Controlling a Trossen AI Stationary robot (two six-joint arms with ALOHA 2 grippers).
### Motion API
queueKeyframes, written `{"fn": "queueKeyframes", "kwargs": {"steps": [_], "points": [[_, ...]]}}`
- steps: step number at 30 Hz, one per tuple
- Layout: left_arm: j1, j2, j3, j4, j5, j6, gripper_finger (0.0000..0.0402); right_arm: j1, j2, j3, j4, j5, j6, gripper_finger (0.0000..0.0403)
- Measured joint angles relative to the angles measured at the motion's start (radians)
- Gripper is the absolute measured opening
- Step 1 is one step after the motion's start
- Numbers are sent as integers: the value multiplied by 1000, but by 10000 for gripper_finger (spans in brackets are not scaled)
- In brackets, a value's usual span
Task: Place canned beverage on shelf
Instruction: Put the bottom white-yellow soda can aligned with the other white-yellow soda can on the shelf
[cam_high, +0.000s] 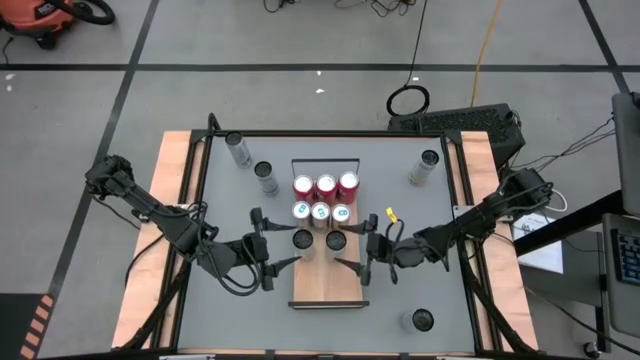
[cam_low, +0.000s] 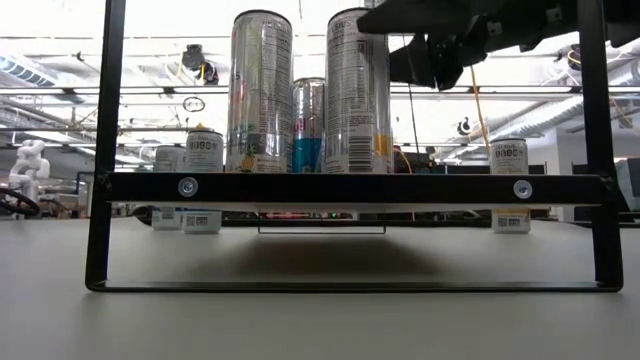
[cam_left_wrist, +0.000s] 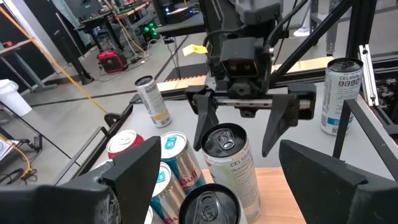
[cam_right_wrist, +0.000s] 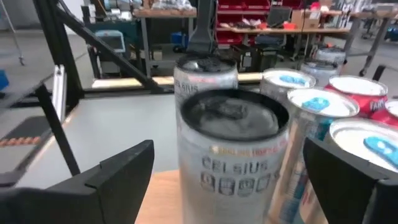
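The shelf (cam_high: 328, 285) is a light-wood board in the middle of the table. On it stand three red cans (cam_high: 326, 185), three blue-and-white cans (cam_high: 320, 212) and two silver Celsius cans, upright on their bases. My right gripper (cam_right_wrist: 229, 146) is open, a finger on either side of the right Celsius can (cam_right_wrist: 233, 155) with a gap on both sides. My left gripper (cam_left_wrist: 217, 163) is open too, around the left Celsius can (cam_left_wrist: 208, 205) without touching it. The two grippers face each other across the shelf.
Loose cans stand on the grey table: two at the far left (cam_high: 238, 150) (cam_high: 265, 177), one at the far right (cam_high: 425, 167), one at the near right (cam_high: 420, 320). A black wire rail (cam_high: 325, 162) closes the shelf's far end. The shelf's near part is bare wood.
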Motion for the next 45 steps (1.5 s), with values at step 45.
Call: {"fn": "queueKeyframes", "kwargs": {"steps": [45], "points": [[0,0,0,-4,0,5,317,18,212,120,156,87,-77,221]]}}
